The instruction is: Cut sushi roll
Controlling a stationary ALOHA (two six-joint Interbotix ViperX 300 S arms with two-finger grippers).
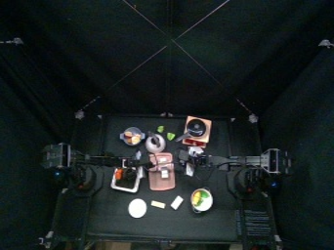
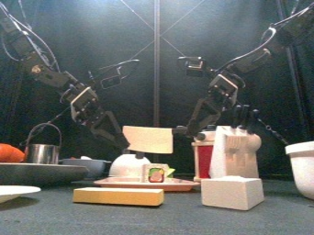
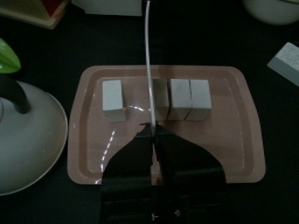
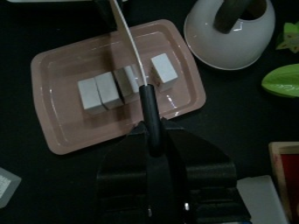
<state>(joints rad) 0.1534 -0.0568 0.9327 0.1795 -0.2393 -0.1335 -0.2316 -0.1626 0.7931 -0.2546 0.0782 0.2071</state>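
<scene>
Four white sushi pieces sit in a row on a pink tray (image 3: 228,131), which lies at the middle of the black table (image 1: 156,220). In the left wrist view one piece (image 3: 114,98) stands apart from a close pair (image 3: 187,98), with a thin piece partly hidden behind the blade between them. In the right wrist view the sushi roll pieces (image 4: 103,90) again show a gap, one piece (image 4: 165,67) lying on the far side of the blade.

Left gripper (image 3: 155,144): jaws closed narrow over the tray, pinching a thin white-edged blade (image 3: 149,44) that runs across the row of pieces. Right gripper (image 4: 152,131): jaws clamped on the dark handle of the same knife (image 4: 131,44), whose blade reaches over the tray between the pieces. Whether the blade touches the food cannot be told.

Front view: both arms hang bent over the table centre, and a cream sheet-like object (image 2: 150,139) stands above the tray.

Surroundings: white bowl with a dark handle (image 4: 228,35) just beside the tray; green item (image 4: 281,79) near it; white block (image 2: 232,193) and yellow bar (image 2: 117,195) at the front edge; metal cup (image 2: 43,152) to the left; white plate (image 1: 137,207) near the front.
</scene>
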